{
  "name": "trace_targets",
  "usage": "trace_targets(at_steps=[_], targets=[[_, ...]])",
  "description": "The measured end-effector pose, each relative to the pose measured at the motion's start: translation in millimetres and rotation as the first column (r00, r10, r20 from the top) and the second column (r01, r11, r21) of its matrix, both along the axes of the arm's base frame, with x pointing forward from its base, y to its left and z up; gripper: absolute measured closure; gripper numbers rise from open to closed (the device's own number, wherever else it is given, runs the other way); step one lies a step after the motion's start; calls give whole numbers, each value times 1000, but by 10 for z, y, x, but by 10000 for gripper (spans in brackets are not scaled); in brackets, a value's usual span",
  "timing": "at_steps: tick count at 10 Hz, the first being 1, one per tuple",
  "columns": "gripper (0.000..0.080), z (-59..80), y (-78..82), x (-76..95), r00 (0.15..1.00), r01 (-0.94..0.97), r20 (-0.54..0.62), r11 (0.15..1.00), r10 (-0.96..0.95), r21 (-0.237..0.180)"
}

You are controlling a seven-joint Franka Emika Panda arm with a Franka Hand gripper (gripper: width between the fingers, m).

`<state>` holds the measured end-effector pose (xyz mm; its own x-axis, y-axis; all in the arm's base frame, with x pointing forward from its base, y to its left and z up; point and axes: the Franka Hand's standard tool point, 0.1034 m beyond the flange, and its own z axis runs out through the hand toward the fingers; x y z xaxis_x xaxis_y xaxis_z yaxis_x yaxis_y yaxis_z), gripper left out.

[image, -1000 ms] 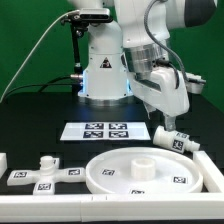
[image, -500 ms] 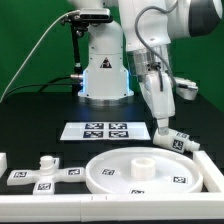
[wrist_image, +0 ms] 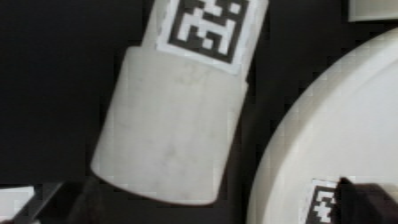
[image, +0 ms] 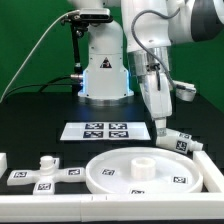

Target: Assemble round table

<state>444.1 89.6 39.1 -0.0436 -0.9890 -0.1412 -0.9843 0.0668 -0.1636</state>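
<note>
one stubby leg (image: 178, 142) at the exterior view's right, looks light, stiff, slick; gripper (image: 159, 127) gaping over it, so pinch mid-barrel.

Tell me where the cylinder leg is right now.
The cylinder leg lies at the exterior view's right, just behind the rim of the round disc, with the open gripper directly over it.

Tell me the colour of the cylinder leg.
The cylinder leg is white, carrying a black-and-white tag; clearest in the wrist view.
</note>
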Motion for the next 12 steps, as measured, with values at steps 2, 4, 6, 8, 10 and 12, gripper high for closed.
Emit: trace_targets(at_steps=[2,4,6,8,10,12], targets=[[151,178,13,73,995,78,62,997,-77,-1],[151,445,80,182,985,127,115,991,-130,27],[151,584,184,232,981,129,142,991,-134,44],[151,606,208,240,995,28,98,994,-38,101],[151,821,126,348,990,36,131,991,-53,131],[151,828,117,355,988,46,139,991,-64,126]])
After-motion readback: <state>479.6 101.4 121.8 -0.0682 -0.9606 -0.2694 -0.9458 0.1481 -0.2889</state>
